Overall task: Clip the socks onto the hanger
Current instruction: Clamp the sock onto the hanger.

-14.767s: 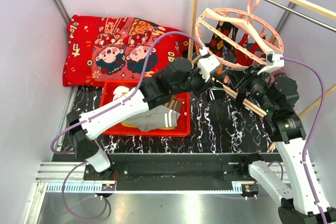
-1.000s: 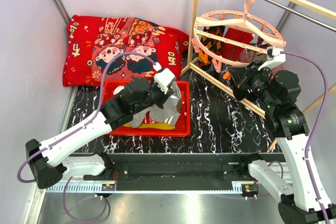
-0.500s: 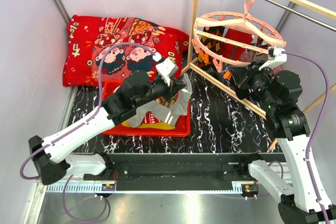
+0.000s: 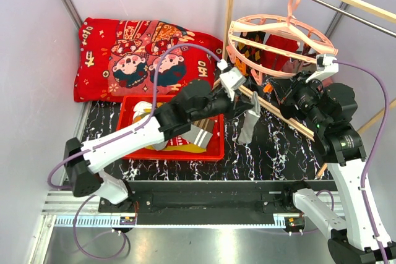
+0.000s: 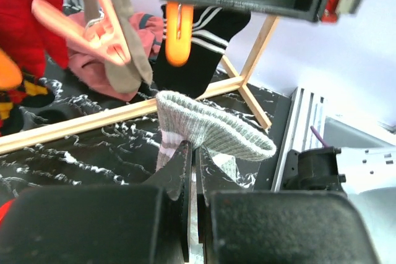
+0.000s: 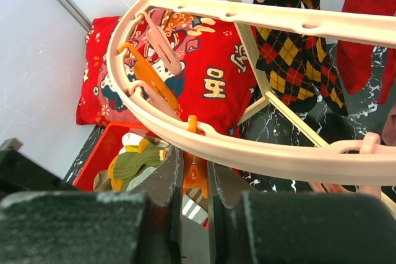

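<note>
Top external view, biggest stuff first: the bench [image 4: 272,146] carries the red crate [image 4: 216,151], and the hanger [image 4: 281,41] hangs over its far right part. The left gripper [image 4: 240,102] is reaching across with its jaws clamped on the grey sock [image 4: 249,125], which dangles over the bench just below the ring's near-left edge, not in any clip yet. The right gripper [image 6: 193,160] sits under the ring's rim with its jaws pinched together on the orange clip [image 6: 197,180]; can't tell if the clip's mouth is actually gaping

My take on doing this bit well: squeeze that clip until the mouth is properly open and keep the ring from swinging. In the left wrist view the sock's cuff sits right under the clip, so lift it straight up and feed in only the cuff edge, fingers kept clear. I'd let the clip bite first, then let go of the sock
</note>
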### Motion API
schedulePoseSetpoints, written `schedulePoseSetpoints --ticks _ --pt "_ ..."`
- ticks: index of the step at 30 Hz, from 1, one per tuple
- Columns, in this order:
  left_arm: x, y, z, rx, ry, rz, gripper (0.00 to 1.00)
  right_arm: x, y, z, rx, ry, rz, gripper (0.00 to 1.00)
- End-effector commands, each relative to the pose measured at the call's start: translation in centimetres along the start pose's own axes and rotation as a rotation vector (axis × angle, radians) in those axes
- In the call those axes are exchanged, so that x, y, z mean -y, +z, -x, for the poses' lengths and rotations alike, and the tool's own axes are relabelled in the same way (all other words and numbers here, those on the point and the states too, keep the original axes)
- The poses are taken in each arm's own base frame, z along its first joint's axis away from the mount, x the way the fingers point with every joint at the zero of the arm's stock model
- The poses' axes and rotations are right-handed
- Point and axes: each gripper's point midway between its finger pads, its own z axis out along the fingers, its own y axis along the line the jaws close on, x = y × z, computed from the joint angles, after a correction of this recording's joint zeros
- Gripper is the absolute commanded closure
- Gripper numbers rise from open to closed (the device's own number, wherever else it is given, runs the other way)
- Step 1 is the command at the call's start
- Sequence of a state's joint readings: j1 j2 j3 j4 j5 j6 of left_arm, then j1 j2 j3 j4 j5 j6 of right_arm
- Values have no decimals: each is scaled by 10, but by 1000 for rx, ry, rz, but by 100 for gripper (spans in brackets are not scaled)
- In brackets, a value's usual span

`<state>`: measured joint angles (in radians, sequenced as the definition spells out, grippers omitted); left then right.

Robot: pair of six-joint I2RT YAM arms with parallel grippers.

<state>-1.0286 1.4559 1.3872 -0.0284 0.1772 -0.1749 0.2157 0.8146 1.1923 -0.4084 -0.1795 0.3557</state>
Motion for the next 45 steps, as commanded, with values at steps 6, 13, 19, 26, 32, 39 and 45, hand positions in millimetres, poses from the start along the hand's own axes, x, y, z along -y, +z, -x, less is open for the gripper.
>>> schedulePoseSetpoints --ticks 6,13,19,26,32,39,45 --pt "4 29 39 78 9 22 100 -22 -10 29 78 -23 77 93" --pt "0 38 34 57 17 42 100 -23 -11 31 84 -28 79 92" --pt "-4 39 35 58 30 60 100 -22 -10 29 78 -28 77 93" --pt "-4 39 45 77 39 67 100 -22 -7 24 60 -23 84 92" --pt "-7 41 50 80 45 84 100 -23 -5 21 48 -24 95 92" --pt "-6 40 56 94 43 83 100 -21 -5 17 37 -23 92 92" --pt "-4 37 63 113 44 77 100 -21 -6 16 38 -21 89 75"
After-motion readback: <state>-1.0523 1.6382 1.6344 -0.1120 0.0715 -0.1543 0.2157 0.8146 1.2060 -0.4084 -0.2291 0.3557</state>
